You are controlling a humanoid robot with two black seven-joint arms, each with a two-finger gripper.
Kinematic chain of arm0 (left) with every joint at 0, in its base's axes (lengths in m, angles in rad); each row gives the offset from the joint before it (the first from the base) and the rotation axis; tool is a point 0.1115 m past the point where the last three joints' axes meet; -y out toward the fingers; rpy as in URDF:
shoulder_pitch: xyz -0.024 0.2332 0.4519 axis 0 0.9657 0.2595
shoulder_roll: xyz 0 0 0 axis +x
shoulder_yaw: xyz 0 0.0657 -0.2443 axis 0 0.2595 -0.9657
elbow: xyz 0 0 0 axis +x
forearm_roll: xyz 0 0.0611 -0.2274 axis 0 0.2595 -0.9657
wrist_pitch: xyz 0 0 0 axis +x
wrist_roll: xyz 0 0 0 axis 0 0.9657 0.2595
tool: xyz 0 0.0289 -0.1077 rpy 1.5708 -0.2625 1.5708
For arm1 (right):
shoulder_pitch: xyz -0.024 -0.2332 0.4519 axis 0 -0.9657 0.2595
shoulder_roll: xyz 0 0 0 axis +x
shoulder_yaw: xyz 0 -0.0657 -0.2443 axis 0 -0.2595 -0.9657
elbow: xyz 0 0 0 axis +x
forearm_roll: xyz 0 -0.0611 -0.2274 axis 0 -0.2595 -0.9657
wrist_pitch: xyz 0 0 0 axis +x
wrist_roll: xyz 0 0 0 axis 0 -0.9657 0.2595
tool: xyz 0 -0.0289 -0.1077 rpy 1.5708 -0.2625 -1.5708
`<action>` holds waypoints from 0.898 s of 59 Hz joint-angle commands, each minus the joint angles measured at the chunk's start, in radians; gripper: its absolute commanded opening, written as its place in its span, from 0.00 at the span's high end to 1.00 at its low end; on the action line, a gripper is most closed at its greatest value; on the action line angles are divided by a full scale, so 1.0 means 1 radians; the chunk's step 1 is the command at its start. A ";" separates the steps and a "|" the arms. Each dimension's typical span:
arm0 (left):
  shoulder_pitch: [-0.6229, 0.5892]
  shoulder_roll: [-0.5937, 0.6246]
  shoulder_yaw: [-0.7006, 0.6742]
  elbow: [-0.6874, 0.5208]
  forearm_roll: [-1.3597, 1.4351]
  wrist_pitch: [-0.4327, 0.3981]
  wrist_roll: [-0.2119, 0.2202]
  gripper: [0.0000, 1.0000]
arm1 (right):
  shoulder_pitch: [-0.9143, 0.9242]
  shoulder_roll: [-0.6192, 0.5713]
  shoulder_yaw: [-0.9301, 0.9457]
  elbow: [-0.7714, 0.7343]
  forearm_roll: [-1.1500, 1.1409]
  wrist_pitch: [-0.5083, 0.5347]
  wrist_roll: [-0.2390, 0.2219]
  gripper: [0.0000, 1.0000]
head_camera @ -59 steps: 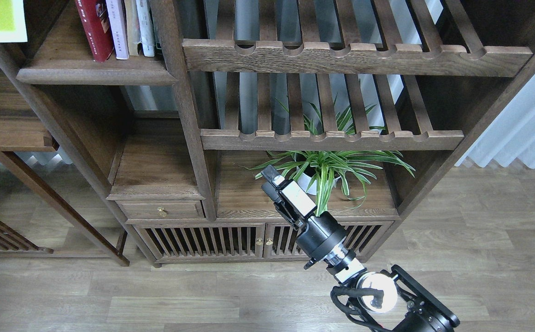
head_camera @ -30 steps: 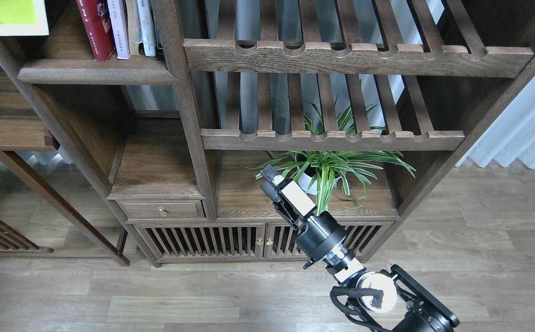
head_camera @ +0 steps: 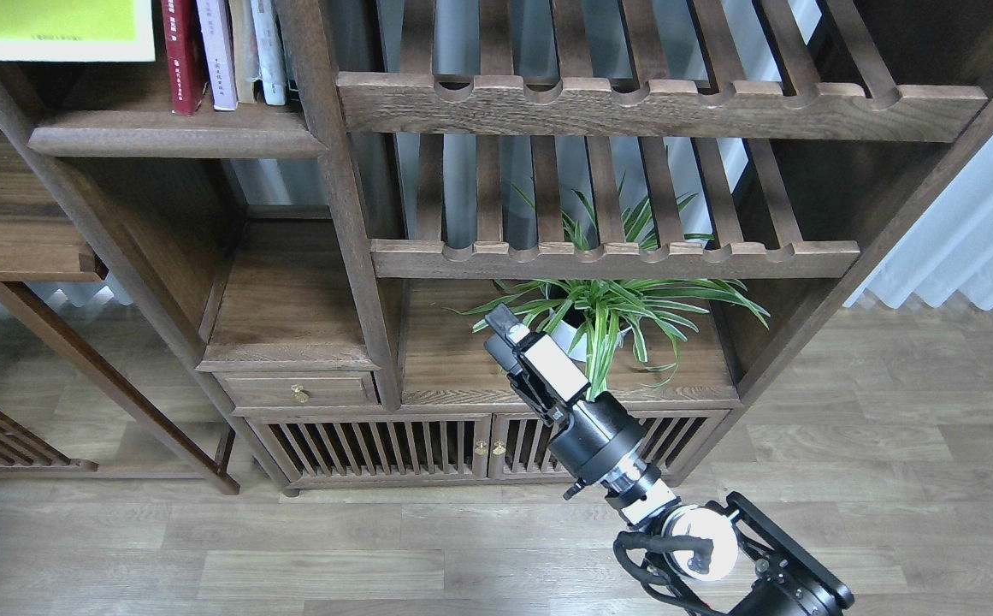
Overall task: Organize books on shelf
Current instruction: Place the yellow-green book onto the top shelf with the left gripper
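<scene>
1. The yellow-green book, with its white border, sits at the top left corner, cut by the frame's upper edge. It reaches further right than half a second ago, and its right edge now stops just short of the dark red book. What carries it is out of view.
2. The shelf, a solid dark-brown board with a rounded front edge, bears a row of upright books. The dark red book stands leftmost, the pale lavender-white book is pressed against it, and further pale spines follow on the right.
3. The slatted racks with scalloped rails and the potted plant below them lie as they did before.
4. The right gripper stays in front of the plant, pointing up and to the left, barely shifted since the earlier frames. It is seen end-on and dark, so I cannot tell how far its jaws stand apart; it holds nothing visible.
5. The left gripper is outside the picture.
</scene>
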 commanded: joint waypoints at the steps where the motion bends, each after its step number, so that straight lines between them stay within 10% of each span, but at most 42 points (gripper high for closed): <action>1: -0.004 0.001 0.001 0.005 0.048 0.000 -0.001 0.92 | 0.000 0.000 0.000 0.000 0.000 0.001 0.000 0.02; 53: -0.106 -0.260 0.002 0.196 0.232 0.000 -0.013 0.93 | -0.004 0.000 0.000 0.000 0.014 0.027 0.000 0.02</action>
